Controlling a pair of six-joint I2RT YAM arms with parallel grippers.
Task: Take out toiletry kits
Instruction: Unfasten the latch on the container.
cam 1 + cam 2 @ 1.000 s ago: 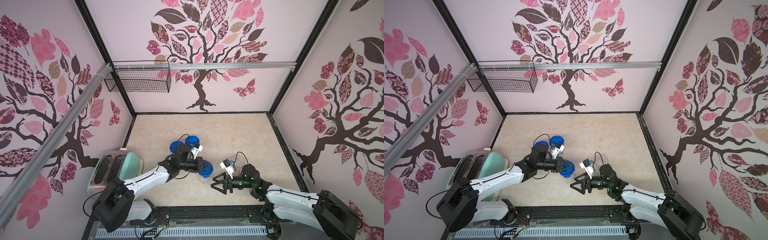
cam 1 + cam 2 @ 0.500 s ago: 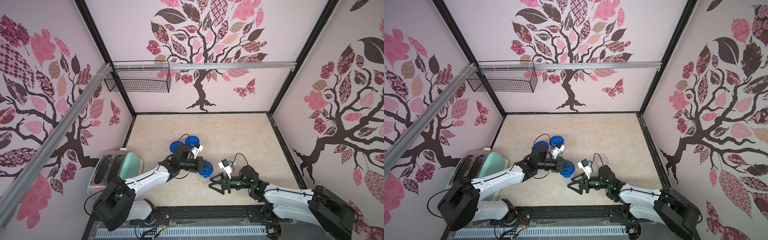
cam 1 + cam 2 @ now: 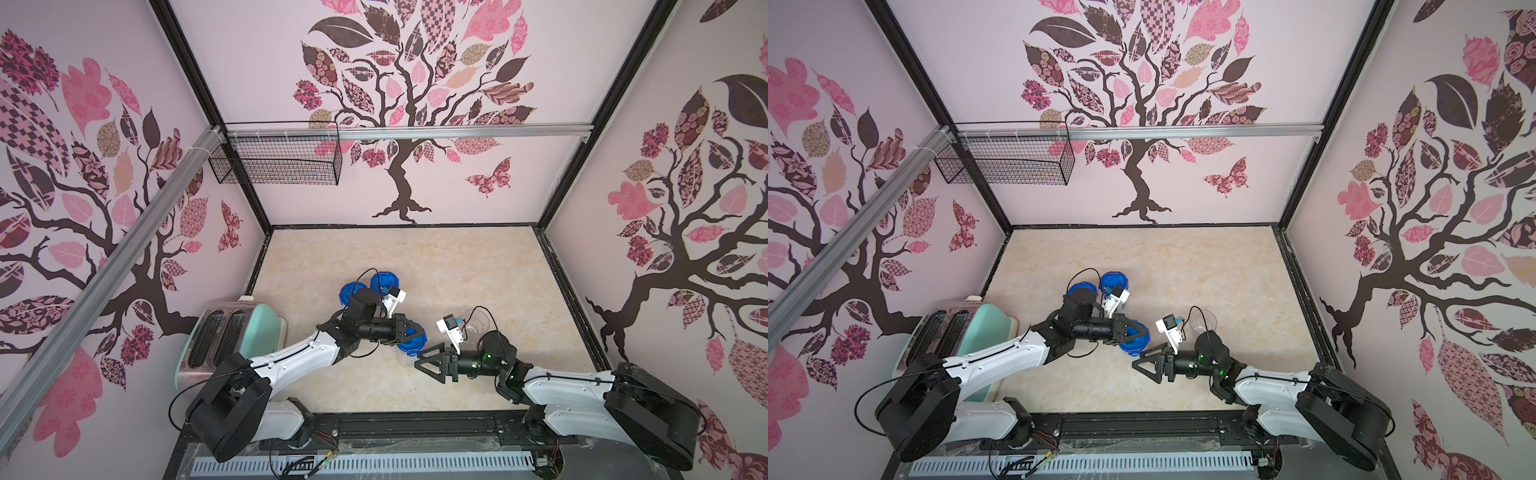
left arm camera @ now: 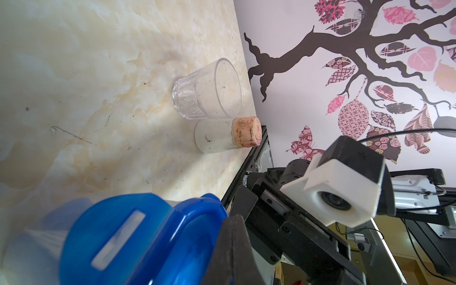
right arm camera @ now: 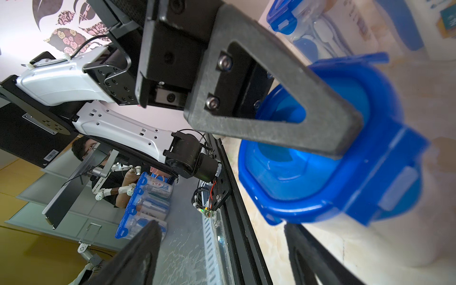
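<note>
While I supervise this cell remotely, the cream marble-patterned tabletop (image 3: 415, 257) lies enclosed by pale walls with pink-and-brown tree decals (image 3: 457, 187). A black wire basket (image 3: 278, 160) hangs at the rear rail and a mint-green two-slot toaster (image 3: 232, 332) stands at the left edge. Three clear plastic jars with blue clip lids (image 3: 351, 291) stand left of centre. Through one rear jar (image 5: 281, 22) I see a toiletry kit (image 5: 328, 27) of white pieces still packed inside. The nearest jar (image 3: 411, 345) hides its contents. The left gripper (image 3: 419, 332) is closed, tips on that lid; I cannot tell whether it pinches a clip. The right gripper (image 3: 428, 368) stands wide and empty just beside the jar. A clear ribbed drinking glass (image 4: 209, 91) and a cork-stoppered glass bottle (image 4: 222, 135) stand together right of centre. Since one second ago, the right gripper has edged toward the jar; the left arm has not moved.
</note>
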